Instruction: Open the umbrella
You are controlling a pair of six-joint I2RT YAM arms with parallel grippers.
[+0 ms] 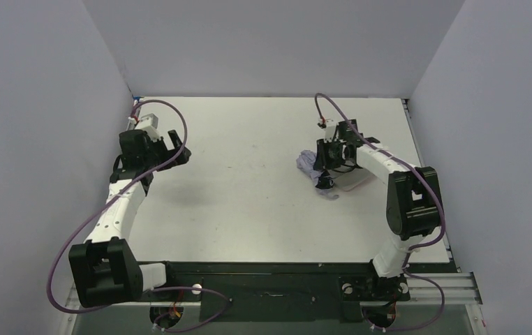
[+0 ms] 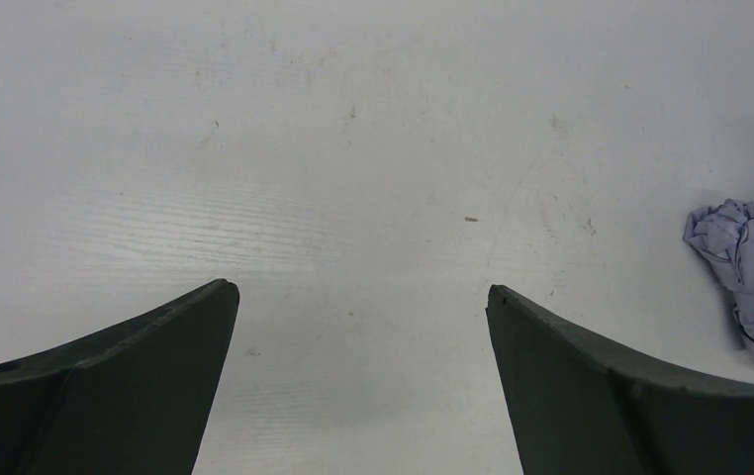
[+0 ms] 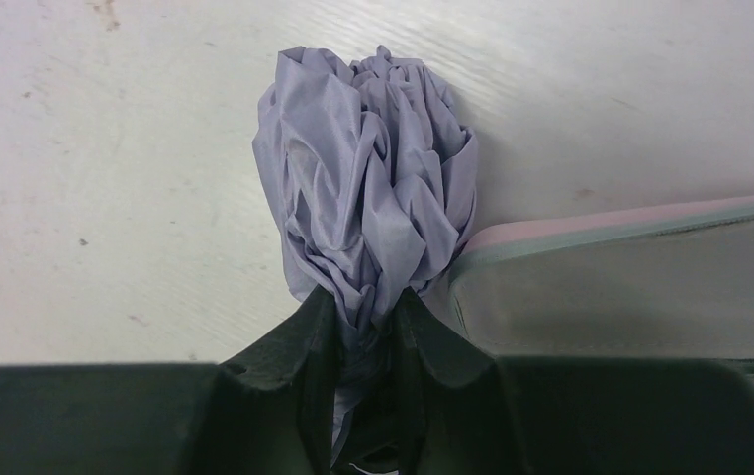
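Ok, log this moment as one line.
right pincer: shut on crinkly pale lavender fabric folding umbrella, canopy bunched | left pincer: open, empty, above white table | stage: umbrella not yet opened

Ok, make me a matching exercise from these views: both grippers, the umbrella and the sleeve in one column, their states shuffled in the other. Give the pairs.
Column one:
1. left gripper
2. right gripper
3. umbrella
4. sleeve

Column two:
A. lavender, bunched up, not opened
B. pink-edged, lying flat beside the umbrella
C. fingers spread wide, nothing between them
D. closed on the umbrella's fabric

Pairs: 1-C, 2-D, 3-A, 4-B
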